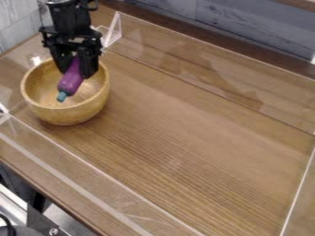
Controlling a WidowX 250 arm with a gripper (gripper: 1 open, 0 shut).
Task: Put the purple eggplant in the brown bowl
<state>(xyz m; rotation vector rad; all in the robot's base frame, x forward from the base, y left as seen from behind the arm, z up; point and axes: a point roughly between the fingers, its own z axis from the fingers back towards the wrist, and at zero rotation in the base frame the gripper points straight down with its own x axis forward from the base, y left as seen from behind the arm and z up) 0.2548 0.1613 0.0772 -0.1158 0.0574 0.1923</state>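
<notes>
The purple eggplant (pixel 70 79) hangs tilted over the brown bowl (pixel 50 109) at the left of the table, its teal stem tip pointing down into the bowl. My black gripper (pixel 74 61) comes straight down from above and is shut on the eggplant's upper end, just above the bowl's far rim. Whether the stem tip touches the bowl's inside cannot be told.
The wooden table (pixel 197 138) is ringed by low clear plastic walls (pixel 185 55). A grey plank wall runs behind at the top right. The table's front edge and a dark frame sit at the bottom left.
</notes>
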